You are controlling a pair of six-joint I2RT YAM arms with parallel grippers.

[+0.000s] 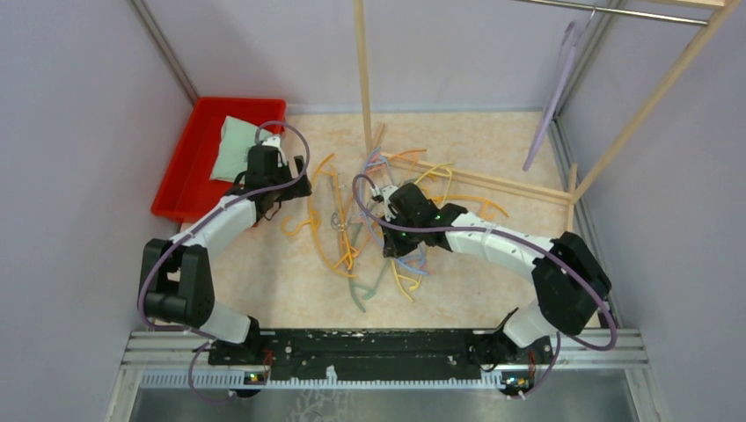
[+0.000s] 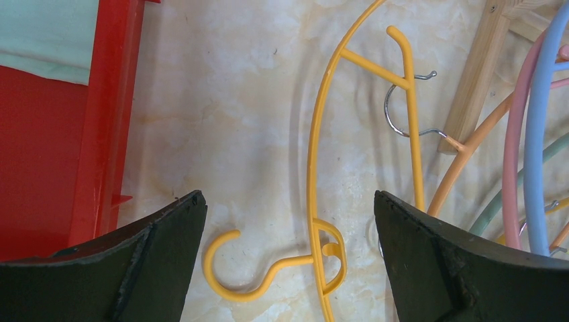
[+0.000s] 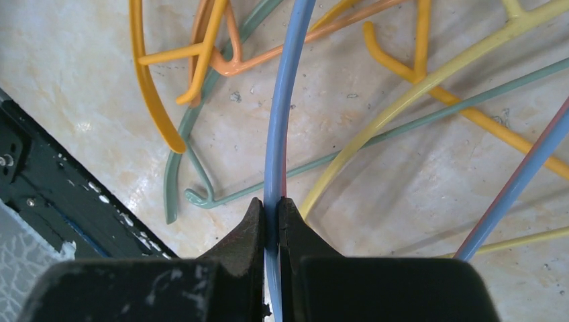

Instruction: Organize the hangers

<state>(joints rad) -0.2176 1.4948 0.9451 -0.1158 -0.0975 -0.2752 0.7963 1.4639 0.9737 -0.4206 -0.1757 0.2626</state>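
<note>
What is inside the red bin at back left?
A folded pale green cloth lies in the red bin, toward its right wall. The left arm covers the cloth's right corner and that wall, so anything there is hidden.

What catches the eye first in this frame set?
A tangled pile of coloured hangers sprawls at centre. The right gripper is clamped on a blue hanger, while the left gripper hangs open over a yellow hanger. A red bin sits far left, and one lavender hanger hangs from the rail at upper right.

Ends of the blue hanger point(image 3: 285, 100) outside the right wrist view
</note>
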